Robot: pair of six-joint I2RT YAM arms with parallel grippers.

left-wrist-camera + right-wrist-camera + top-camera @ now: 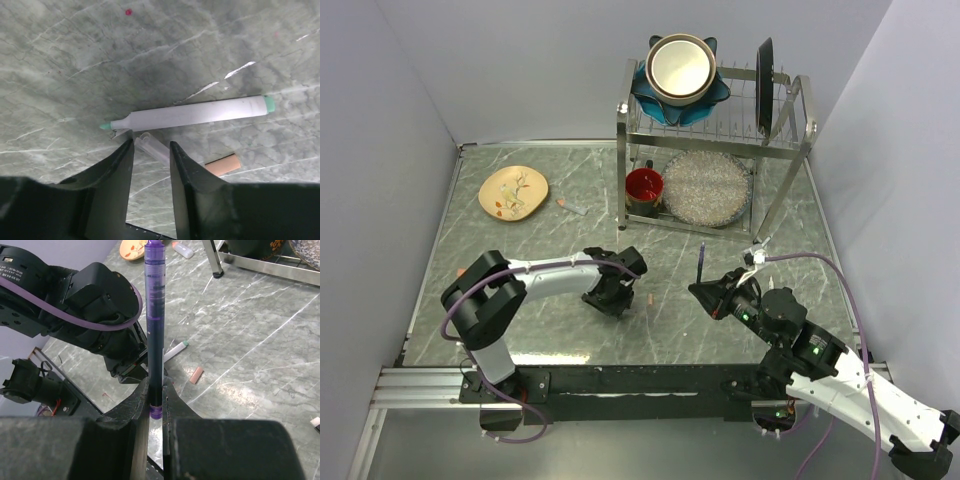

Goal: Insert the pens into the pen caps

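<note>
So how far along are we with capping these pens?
No finished pen-and-cap pair shows clearly. In hand: the right gripper grips a purple pen upright, and the left gripper is open at the table beside the white pen. Left to do: that pen's green tip is bare, and a salmon cap lies loose nearby.

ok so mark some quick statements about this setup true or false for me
1. The right gripper grips a purple pen that stands upright. True.
2. The left gripper holds the white pen. False: that pen lies on the table just beyond the open fingers.
3. A salmon cap lies on the table near the white pen. True.
4. The red mug sits on the top shelf of the rack. False: it is on the lower level.
</note>
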